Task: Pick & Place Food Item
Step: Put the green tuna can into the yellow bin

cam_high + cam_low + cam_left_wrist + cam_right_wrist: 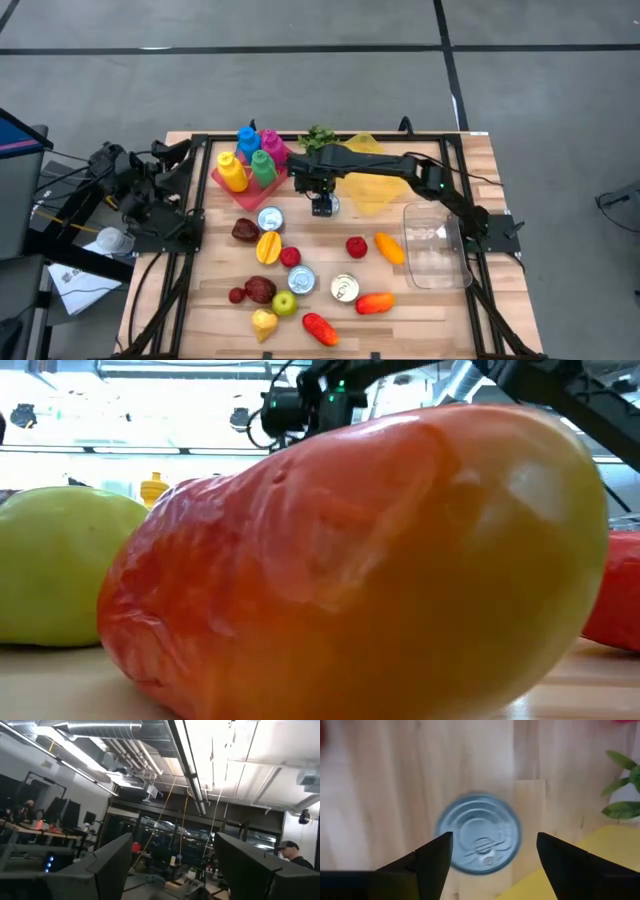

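A silver tin can [479, 832] stands upright on the wooden table, lid up. My right gripper [495, 845] hangs open above it, pointing straight down, with one finger on either side of the lid and clear of it. From above, the gripper [322, 205] sits at the table's middle and hides most of the can. My left gripper [172, 862] is open and points up into the room. Its arm [140, 190] is folded back beyond the table's left edge.
A yellow dish [368, 185] and green leaves [318, 136] lie close beyond the can, beside a red tray of coloured bottles [250, 165]. A clear tub [436, 245] stands at right. Two more cans [270, 220] [345, 288] and several fruits fill the near half; a pepper [350, 560] blocks the low view.
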`<state>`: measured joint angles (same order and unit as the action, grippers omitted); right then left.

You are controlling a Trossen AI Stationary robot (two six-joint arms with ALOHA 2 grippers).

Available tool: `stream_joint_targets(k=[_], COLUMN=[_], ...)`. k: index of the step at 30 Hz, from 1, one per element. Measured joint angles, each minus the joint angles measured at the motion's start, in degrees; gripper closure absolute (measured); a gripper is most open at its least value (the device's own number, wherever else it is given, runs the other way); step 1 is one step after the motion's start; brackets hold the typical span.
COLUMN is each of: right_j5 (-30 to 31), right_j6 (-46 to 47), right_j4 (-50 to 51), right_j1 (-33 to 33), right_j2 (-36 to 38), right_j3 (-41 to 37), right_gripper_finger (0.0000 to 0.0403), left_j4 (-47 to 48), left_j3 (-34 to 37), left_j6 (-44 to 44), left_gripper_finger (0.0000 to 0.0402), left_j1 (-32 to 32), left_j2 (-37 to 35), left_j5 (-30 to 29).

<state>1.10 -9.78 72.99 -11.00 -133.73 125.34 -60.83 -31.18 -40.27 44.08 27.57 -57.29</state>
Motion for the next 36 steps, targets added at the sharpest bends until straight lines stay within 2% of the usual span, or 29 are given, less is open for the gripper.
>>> stream_joint_targets(k=[12, 14, 18, 26, 36], right_j5=[-1.2, -1.9, -2.8, -5.2, -5.6], right_j6=[-4.4, -4.3, -4.3, -5.4, -5.7], right_j4=[-2.5, -2.8, -3.0, -3.5, -8.4], right_j1=[-4.6, -5.2, -5.6, -5.4, -6.0], right_j2=[-0.7, -0.7, -0.6, -0.6, -0.6], right_j3=[0.1, 0.1, -0.3, -7.8, -8.7], right_gripper_finger=[0.0137, 0.0138, 0.0139, 0.0141, 0.0189], left_j4=[0.0, -0.2, -0.2, -0.1, -0.1], left_j3=[0.0, 0.0, 0.0, 0.9, 11.2], left_j6=[-0.1, -1.8, -7.1, -12.2, -7.5], left_gripper_finger=[0.0137, 0.0148, 0.0197, 0.0384, 0.0399], left_j1=[0.0, 0.0, 0.0, 0.0, 1.8], left_j2=[0.2, 0.2, 0.2, -3.0, -18.9], left_j5=[-0.3, -2.7, -12.8, -13.9, -14.1])
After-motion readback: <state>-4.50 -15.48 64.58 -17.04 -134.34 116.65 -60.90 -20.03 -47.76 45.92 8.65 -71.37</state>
